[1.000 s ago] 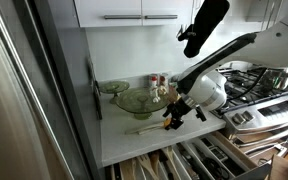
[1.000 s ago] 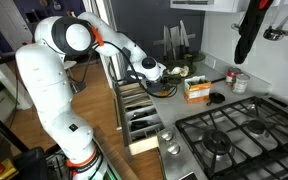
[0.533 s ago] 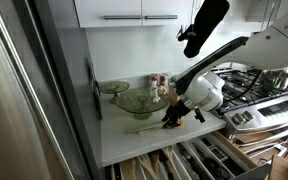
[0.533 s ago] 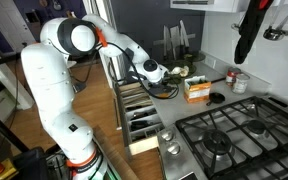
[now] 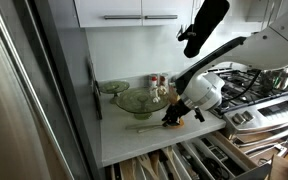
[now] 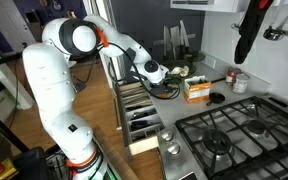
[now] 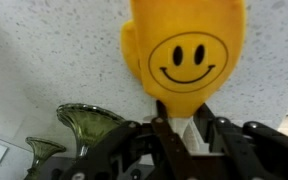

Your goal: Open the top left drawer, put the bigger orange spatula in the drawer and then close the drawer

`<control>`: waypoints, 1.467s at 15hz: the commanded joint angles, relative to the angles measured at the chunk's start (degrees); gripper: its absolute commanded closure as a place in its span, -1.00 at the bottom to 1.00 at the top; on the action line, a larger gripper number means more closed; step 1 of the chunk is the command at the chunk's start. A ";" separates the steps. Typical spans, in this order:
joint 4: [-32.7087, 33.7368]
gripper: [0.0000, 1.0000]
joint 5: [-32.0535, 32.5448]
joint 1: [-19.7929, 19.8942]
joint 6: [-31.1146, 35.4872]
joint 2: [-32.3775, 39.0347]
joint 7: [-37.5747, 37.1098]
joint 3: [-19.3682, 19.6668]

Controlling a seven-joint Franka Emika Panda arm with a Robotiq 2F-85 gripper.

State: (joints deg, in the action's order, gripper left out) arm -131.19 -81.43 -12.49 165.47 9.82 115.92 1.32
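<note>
The bigger orange spatula point(image 7: 189, 50) lies on the speckled counter, its broad head printed with a smiley face. My gripper point(image 7: 187, 127) stands over its pale neck, one finger to each side, still closing on it. In an exterior view the gripper point(image 5: 174, 117) is low on the counter and the pale handle point(image 5: 144, 128) sticks out to the left. From the other side the gripper point(image 6: 156, 74) hides the spatula. The top left drawer point(image 5: 174, 160) stands pulled out below the counter edge, its divided interior point(image 6: 134, 102) showing.
Glass bowls point(image 5: 134, 100) sit just behind the gripper, also seen as glass dishes point(image 7: 89, 120). A small carton point(image 6: 195, 90) and a tin point(image 6: 241, 82) stand near the gas hob point(image 6: 234, 140). A black oven mitt point(image 5: 204, 25) hangs overhead.
The fingers have closed in from wide open around the spatula's neck, not yet shut on it. The arm has stayed in nearly the same place over the counter.
</note>
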 commanded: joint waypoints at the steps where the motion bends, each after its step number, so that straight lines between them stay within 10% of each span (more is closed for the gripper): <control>1: -1.06 0.86 -1.90 0.51 -0.28 -1.18 2.31 0.11; 11: -7.93 0.85 -0.89 1.87 -4.73 -10.01 4.16 0.49; 22: -23.63 0.85 20.55 2.16 -10.58 -21.31 -13.49 -0.14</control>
State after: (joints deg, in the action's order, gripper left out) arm -149.26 -67.42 -11.02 157.45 -5.86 108.46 1.48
